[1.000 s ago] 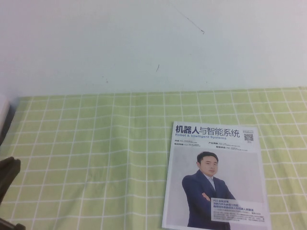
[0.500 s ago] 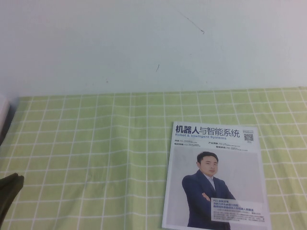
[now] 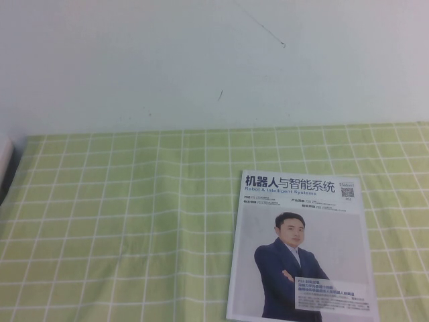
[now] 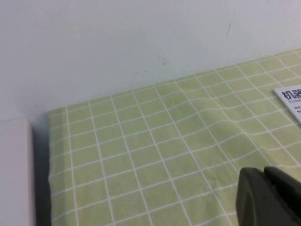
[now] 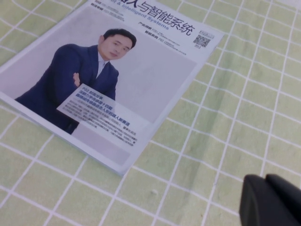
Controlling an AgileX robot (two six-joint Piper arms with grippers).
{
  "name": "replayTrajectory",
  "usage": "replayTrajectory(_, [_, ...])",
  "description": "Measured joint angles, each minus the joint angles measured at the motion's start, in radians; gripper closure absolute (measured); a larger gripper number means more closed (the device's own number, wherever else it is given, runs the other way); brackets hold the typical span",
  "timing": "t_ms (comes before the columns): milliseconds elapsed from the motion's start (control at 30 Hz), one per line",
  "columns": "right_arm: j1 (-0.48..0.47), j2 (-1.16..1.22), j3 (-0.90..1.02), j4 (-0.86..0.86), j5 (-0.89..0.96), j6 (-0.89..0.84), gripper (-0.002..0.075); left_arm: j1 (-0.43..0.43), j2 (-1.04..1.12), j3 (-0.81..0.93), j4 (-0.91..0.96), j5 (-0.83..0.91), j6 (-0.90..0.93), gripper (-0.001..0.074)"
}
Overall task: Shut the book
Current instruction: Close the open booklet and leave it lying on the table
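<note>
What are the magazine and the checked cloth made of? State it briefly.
Closed white-covered magazine: smooth printed paper, probably; thin stacked page edges show. Green checked tablecloth: soft fabric, seemingly; it wrinkles. Left claw over the cloth, right claw near the magazine: dark, matte.

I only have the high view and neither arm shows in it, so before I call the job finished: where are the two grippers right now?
Observer: The left gripper shows only in the left wrist view, shut, above bare checked cloth, with just a corner of the book in sight.
Operator: And the right one?
Observer: The right gripper is in the right wrist view, shut on nothing, above the cloth beside the book, not touching it.
Operator: My view cuts off the book's near edge. Is it closed there?
Observer: Yes; the right wrist view shows a near corner, with the cover lying flat on the pages.
</note>
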Motion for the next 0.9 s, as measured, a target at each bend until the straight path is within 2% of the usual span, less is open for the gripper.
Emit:
replayTrajectory(167, [0.0,0.0,0.0,0.0,0.0,0.0,0.0729,0.185,-0.133,0.085,-0.232,-0.013,0.251,0.0737])
replayTrajectory(333, [0.0,0.0,0.0,0.0,0.0,0.0,0.0729,0.289,-0.211,0.239,-0.363,-0.077,0.339,0.0737])
replayTrajectory(500, [0.0,0.0,0.0,0.0,0.0,0.0,0.0729,0.322,-0.219,0.391,-0.385,-0.193,0.351,0.0737])
replayTrajectory(900, [0.0,0.0,0.0,0.0,0.0,0.0,0.0729,0.333,-0.221,0.399,-0.403,-0.195,0.351,0.0737])
